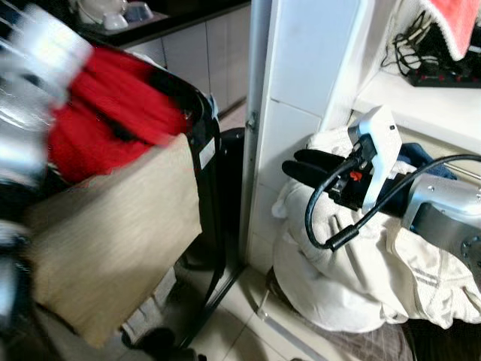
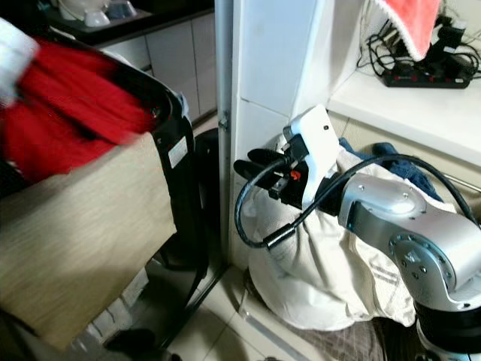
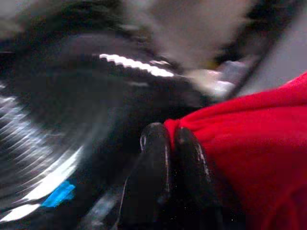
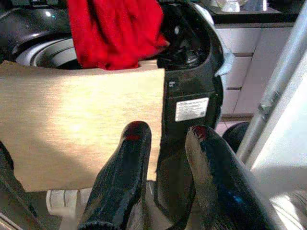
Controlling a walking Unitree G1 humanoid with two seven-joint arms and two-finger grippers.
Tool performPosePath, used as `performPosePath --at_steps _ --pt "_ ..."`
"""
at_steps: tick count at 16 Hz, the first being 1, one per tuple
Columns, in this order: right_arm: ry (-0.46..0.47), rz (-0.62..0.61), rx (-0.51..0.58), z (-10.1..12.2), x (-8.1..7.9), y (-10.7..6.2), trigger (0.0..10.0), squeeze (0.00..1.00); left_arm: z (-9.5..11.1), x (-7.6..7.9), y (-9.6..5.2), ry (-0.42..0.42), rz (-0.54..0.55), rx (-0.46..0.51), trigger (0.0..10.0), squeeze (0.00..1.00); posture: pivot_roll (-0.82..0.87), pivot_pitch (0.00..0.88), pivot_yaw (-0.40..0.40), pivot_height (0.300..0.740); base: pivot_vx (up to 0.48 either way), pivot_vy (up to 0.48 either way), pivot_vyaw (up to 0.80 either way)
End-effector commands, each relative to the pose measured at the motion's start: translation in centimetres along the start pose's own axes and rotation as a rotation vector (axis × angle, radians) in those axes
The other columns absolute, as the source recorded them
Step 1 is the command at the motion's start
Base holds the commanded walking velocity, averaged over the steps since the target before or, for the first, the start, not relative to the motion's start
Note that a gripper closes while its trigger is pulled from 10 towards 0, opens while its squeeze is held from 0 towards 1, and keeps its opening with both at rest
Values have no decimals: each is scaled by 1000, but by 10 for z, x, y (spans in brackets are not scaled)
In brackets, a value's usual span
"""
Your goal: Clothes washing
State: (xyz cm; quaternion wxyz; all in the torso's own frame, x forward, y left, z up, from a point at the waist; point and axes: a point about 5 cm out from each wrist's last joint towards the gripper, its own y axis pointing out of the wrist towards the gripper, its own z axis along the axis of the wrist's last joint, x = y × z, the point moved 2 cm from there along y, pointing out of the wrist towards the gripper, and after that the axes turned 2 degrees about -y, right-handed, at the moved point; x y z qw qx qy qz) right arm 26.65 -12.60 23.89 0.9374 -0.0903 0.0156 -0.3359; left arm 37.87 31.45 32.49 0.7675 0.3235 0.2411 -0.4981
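Red garment is pinched tight in the left tool over the washer. Right tool is held open, empty, beside the washer; garment could get snagged on its rim.

Right gripper points at the washing machine, w/ its two black fingers apart and nothing between them. A red cloth hangs over the machine's top edge, above a beige panel on the front. A white label sits on the dark side of the machine. Beside it stands a grey metal post, and white cabinets are behind.
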Motion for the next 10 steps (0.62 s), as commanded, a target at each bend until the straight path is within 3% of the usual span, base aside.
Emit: performPosePath --at_steps 1,2,3,4,5,10 --pt "-31 9 10 5 -3 -1 10000 0 -13 14 0 3 -76 -50 10000 0 -80 0 21 740 0 0 0" --pt "-31 9 10 5 -3 -1 10000 0 -13 14 0 3 -76 -50 10000 0 -80 0 21 740 0 0 0" --pt "-39 38 16 7 -8 0 10000 0 -29 30 -3 -3 -148 -119 10000 0 -83 0 21 740 0 0 0" --pt "-48 60 20 8 -12 -1 10000 0 -39 33 -4 -41 -145 -161 10000 843 -86 0 23 740 0 0 0" --pt "-51 64 20 8 -13 -1 10000 0 -41 34 -3 -52 -142 -169 10000 1000 -86 0 21 740 0 0 0" --pt "-50 64 12 6 -13 -2 10000 0 -45 37 0 -71 -177 -189 10000 1000 -84 0 20 740 0 0 0"
